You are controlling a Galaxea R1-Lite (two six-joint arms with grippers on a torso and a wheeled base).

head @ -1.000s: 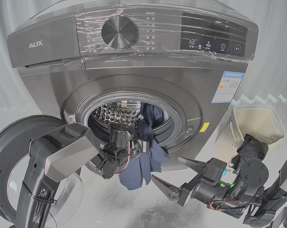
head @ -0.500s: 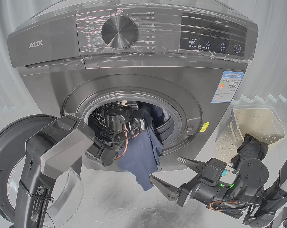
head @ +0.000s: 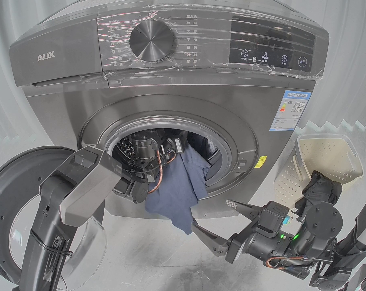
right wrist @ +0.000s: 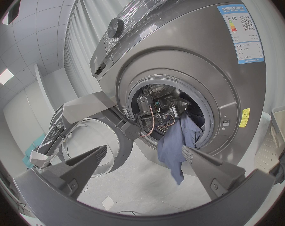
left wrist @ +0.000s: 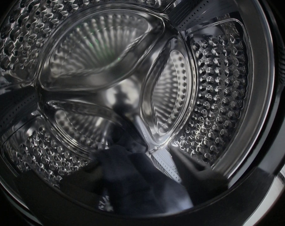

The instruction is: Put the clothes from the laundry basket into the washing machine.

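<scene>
My left gripper (head: 178, 143) is inside the washing machine (head: 247, 114) by the blue garment (head: 175, 190), and I can't tell its grip. The right gripper's (head: 213, 214) fingers (head: 207, 235) gape empty.

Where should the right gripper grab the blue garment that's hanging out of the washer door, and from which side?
Probably the loose lower tail of the blue garment, which hangs free below the door rim. Come from the robot's right, level with it: the open right gripper sits beside that tail, and the left arm crowds the upper part.

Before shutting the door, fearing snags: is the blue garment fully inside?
Half out: the dark blue cloth garment hangs over the grey washing machine's door rim.
</scene>
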